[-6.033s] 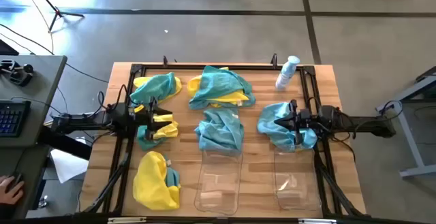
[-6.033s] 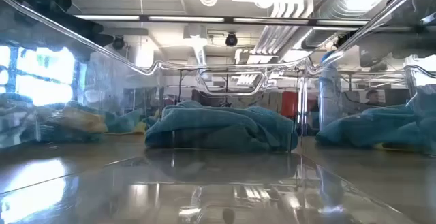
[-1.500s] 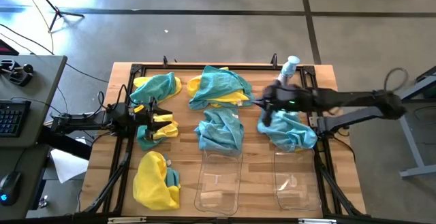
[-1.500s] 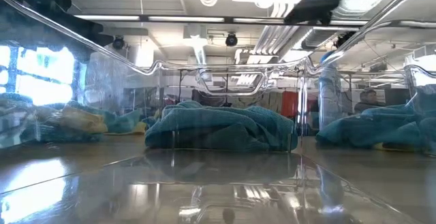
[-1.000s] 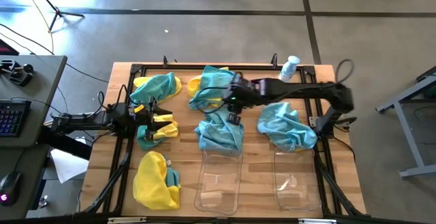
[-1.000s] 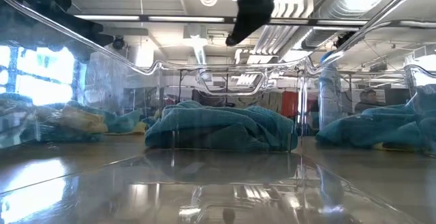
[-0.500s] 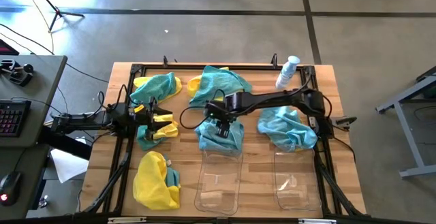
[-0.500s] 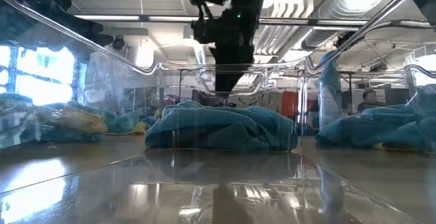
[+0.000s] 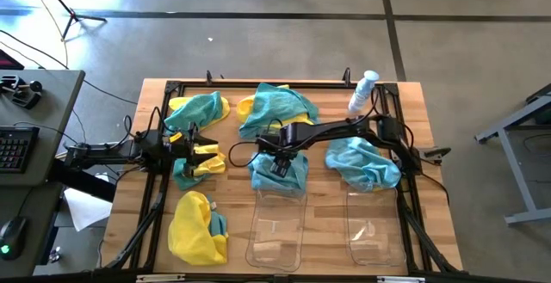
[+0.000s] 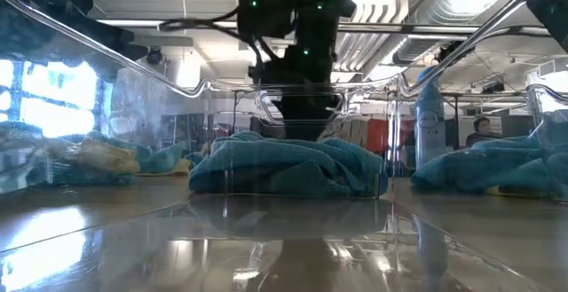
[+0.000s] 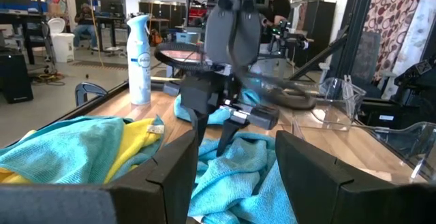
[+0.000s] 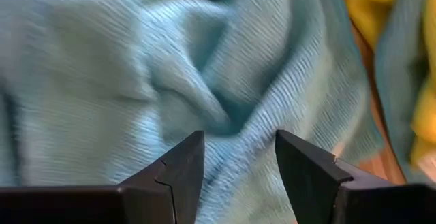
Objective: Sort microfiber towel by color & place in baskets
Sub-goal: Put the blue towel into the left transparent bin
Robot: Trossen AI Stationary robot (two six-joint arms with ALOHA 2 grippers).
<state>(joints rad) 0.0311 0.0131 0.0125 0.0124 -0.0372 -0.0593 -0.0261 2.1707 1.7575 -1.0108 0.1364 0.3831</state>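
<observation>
Right gripper (image 9: 277,164), fingers spread, poised over the bunched teal towel (image 9: 277,169) mid-tabletop, just behind the left basket (image 9: 275,230). Pick-up step: next, descend and pinch a fold. Left gripper (image 9: 207,151) waits near the left edge, fingers spread.

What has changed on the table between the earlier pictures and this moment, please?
The right claw has swung from the teal towel on the right across to the middle teal towel, above the left basket, and hangs open over it, gripping nothing. The left claw, the other towels, both baskets and the spray bottle stayed put.
</observation>
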